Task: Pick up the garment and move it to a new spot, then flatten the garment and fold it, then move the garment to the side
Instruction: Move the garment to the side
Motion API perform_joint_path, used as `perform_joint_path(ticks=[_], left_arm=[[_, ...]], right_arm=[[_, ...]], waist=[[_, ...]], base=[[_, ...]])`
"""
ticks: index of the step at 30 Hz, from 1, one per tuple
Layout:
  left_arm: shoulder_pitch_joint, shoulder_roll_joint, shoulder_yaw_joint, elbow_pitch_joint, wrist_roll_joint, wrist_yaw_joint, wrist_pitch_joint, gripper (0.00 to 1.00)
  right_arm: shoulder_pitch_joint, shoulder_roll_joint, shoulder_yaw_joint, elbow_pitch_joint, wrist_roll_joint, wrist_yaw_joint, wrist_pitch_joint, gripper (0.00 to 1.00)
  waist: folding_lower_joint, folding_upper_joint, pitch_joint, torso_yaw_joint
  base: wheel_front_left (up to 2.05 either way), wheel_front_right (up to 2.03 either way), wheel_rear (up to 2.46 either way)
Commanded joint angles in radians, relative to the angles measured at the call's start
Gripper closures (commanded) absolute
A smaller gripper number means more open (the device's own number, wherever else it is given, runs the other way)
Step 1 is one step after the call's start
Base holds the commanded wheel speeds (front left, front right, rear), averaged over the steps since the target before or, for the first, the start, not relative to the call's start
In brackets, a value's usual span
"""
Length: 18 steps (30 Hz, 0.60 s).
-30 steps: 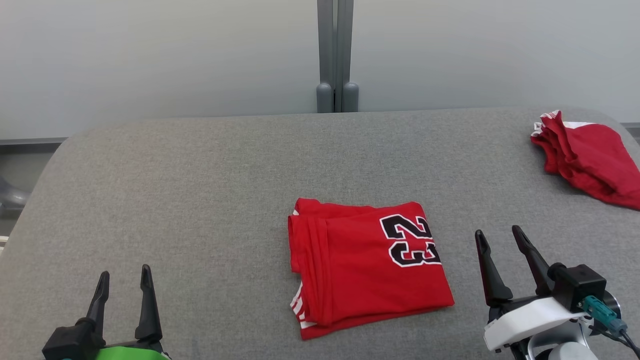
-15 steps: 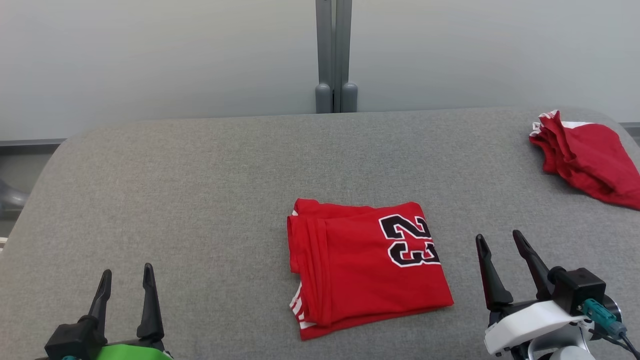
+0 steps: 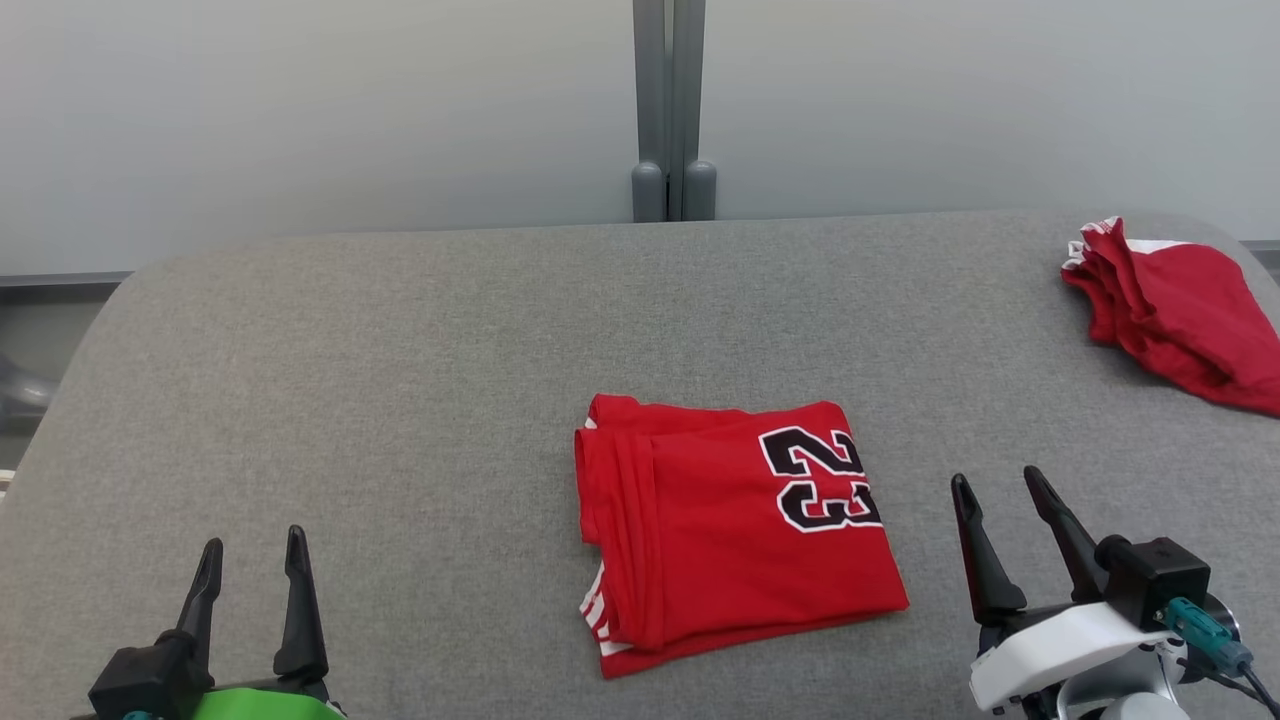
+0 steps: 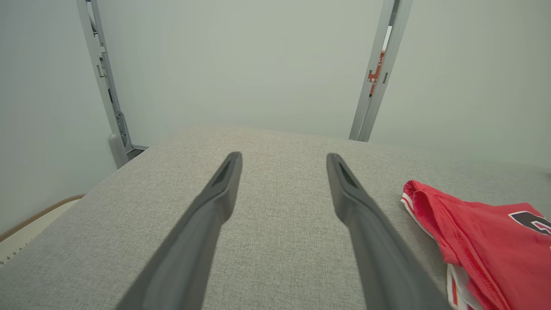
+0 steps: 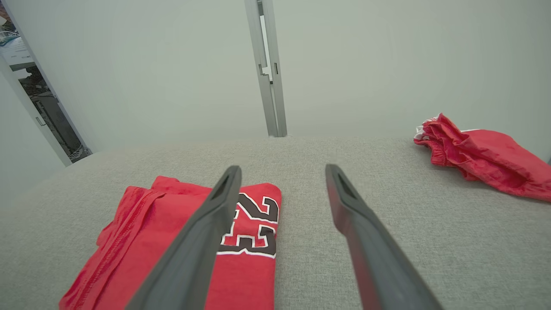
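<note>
The garment [image 3: 720, 540], a bright red jersey with a dark, white-outlined "23", lies folded into a rough rectangle on the grey padded table [image 3: 400, 350], near the middle and toward the front. It also shows at the lower right of the left wrist view [image 4: 486, 241] and at the lower left of the right wrist view [image 5: 142, 232]. My left gripper [image 3: 253, 538] [image 4: 284, 156] hovers open at the front left, well clear of the jersey. My right gripper [image 3: 996, 476] [image 5: 283, 168] is open just right of the jersey's right edge, holding nothing.
A second red cloth with white trim [image 3: 1170, 310] [image 5: 482, 155] lies bunched at the table's far right corner. A grey post [image 3: 670, 110] stands against the pale wall behind the table. The table's corners are rounded, and bare grey surface spreads left of and behind the jersey.
My right gripper has barely moved. The jersey, the other cloth and the left gripper have stayed where they were.
</note>
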Motion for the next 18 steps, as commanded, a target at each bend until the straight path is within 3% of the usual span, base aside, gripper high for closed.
perform_joint_path(ticks=[1,8,18], left_arm=[[0.016,0.007,0.0,-0.004,-0.003,0.002,-0.003,0.0],[-0.008,0.003,-0.018,0.004,-0.005,0.003,-0.005,0.0],[-0.062,-0.005,-0.05,0.021,-0.014,0.004,-0.013,0.0]], right_arm=[[-0.02,-0.009,0.0,0.009,0.005,-0.001,-0.004,0.0],[-0.152,-0.03,0.067,0.077,0.002,-0.001,0.015,0.0],[-0.368,-0.038,0.125,0.322,0.0,-0.001,0.056,0.0]], waist=[[0.0,0.0,0.002,0.001],[0.0,0.0,0.027,0.017],[0.0,0.0,0.104,0.067]], base=[[0.0,0.0,0.0],[0.0,0.0,0.0],[0.0,0.0,0.0]])
